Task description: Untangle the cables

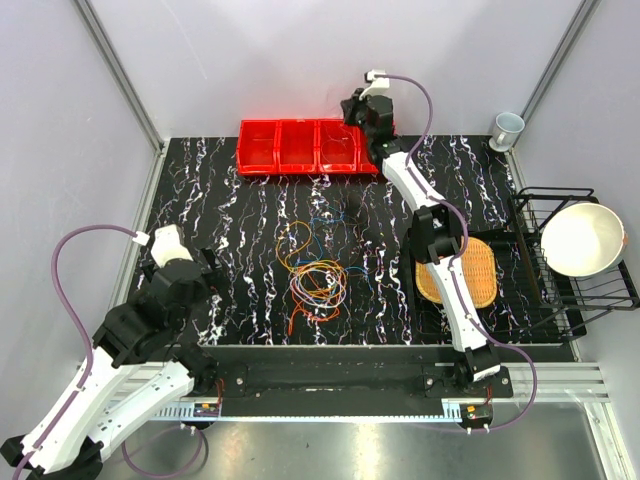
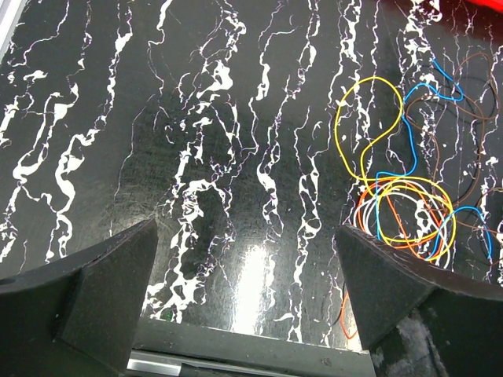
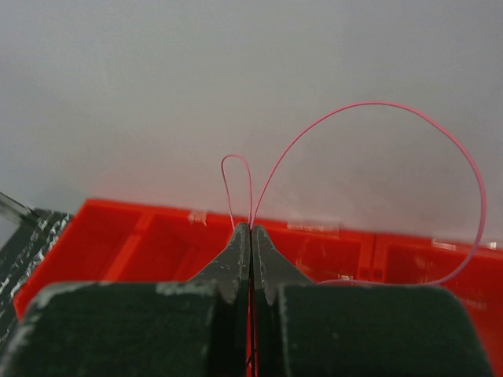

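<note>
- Closed, the right claw hangs over the right end of the red bin in the top view, its arm stretched up to the bin from the near edge of the table.
- Top view: the cables lie in a loose tangle on the table, in front of the red bin and apart from it. Orange, yellow, red and blue loops overlap there.
- Top view: the left claw sits well in front of the red bin and off to its left, level with the tangle and clear of it.
- Top view: a woven basket, a wire rack holding a white bowl, and a cup all stand to the right of the red bin.
- Left wrist view: the left claw has its jaws spread wide over bare table, with nothing between them.
- Left wrist view: the cables lie beyond the right-hand finger, between it and the corner of the red bin. Yellow, blue, orange, white and brown strands cross one another.
- Right wrist view: the right claw is pressed shut on a pink cable, directly above the red bin.
- Right wrist view: from the pinch point the pink cable rises in one small loop and one large arc that curves down towards the bin's right side.
</note>
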Robot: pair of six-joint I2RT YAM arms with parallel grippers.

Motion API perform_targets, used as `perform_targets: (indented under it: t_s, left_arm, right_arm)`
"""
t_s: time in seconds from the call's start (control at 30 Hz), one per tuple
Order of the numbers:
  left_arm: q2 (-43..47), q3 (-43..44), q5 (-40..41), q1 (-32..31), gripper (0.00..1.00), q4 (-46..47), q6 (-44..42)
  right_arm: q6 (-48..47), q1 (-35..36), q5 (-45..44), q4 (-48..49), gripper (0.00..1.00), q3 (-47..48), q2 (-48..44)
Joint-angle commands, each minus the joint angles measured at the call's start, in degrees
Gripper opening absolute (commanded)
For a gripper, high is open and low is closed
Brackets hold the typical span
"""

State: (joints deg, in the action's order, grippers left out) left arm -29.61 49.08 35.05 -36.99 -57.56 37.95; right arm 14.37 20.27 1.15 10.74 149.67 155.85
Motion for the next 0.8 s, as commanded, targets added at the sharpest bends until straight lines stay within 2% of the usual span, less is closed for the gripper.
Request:
perform_targets:
  t_s: [0.0,0.1,0.37,0.4,0.43,0.5,0.63,0.77]
  left_arm:
    - [0.69,-0.30,0.20,0.34,0.99,2.54,-0.43]
    - [0.86,-0.30,0.11,0.34,0.99,2.54,-0.43]
    - [1.57,-0.30,0.11,0.34,0.99,2.54,-0.34]
    - [1.57,-0.39,0.11,0.34,0.99,2.54,-0.34]
    - [1.66,-0.30,0.11,0.34,0.99,2.63,-0.34]
    - [1.74,-0.39,0.11,0.43,0.99,2.63,-0.34]
    - [2.01,-0.39,0.02,0.34,0.99,2.63,-0.25]
    - [2.27,-0.39,-0.07,0.34,0.99,2.54,-0.25]
  right_arm:
    - [1.62,0.65,-2.73,-5.62,0.00,0.35,0.77]
    - [3.29,0.73,-2.03,-9.50,0.00,2.12,2.35]
    - [3.03,1.52,-1.32,-10.13,0.02,1.94,2.62]
    - [2.42,1.70,-1.24,-10.21,0.28,2.82,2.62]
    - [0.94,2.22,-1.41,-10.30,0.60,3.26,2.62]
    - [-1.17,2.66,-2.64,-12.13,0.99,4.31,1.66]
    - [-2.15,3.02,-6.15,-14.51,1.00,2.04,-3.00]
    - [-1.10,3.02,-13.18,-19.61,1.00,-5.14,-9.15]
